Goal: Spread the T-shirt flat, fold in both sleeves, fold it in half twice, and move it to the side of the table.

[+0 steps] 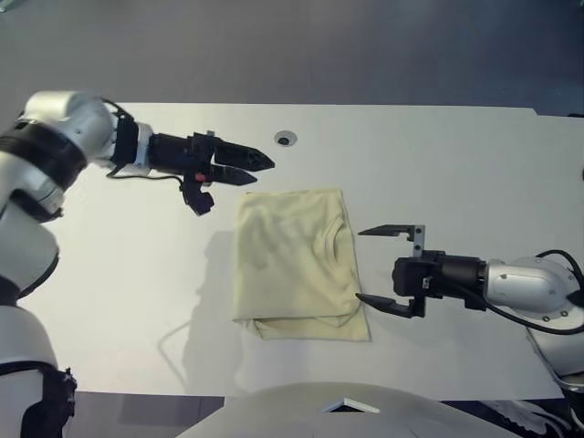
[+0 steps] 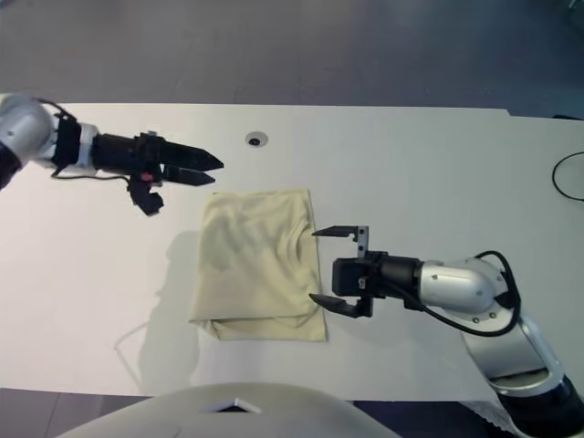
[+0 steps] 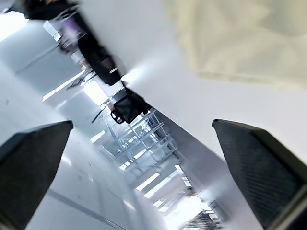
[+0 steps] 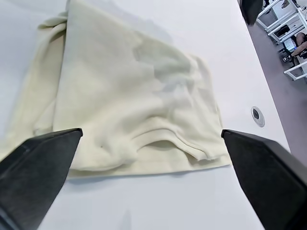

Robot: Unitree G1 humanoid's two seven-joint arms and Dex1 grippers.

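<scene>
The pale yellow T-shirt [image 1: 297, 265] lies folded into a compact rectangle in the middle of the white table [image 1: 438, 164], its collar toward the right side. My right gripper [image 1: 359, 265] is open, low over the table at the shirt's right edge by the collar, with nothing between its fingers. The right wrist view looks straight onto the T-shirt [image 4: 129, 110]. My left gripper [image 1: 265, 170] hovers above the table just beyond the shirt's far left corner, open and empty. A corner of the T-shirt [image 3: 240, 38] shows in the left wrist view.
A small round grommet hole [image 1: 286, 139] sits in the table behind the shirt. A dark cable [image 2: 566, 178] loops at the table's right edge. Bare tabletop stretches on both sides of the shirt and toward the front edge.
</scene>
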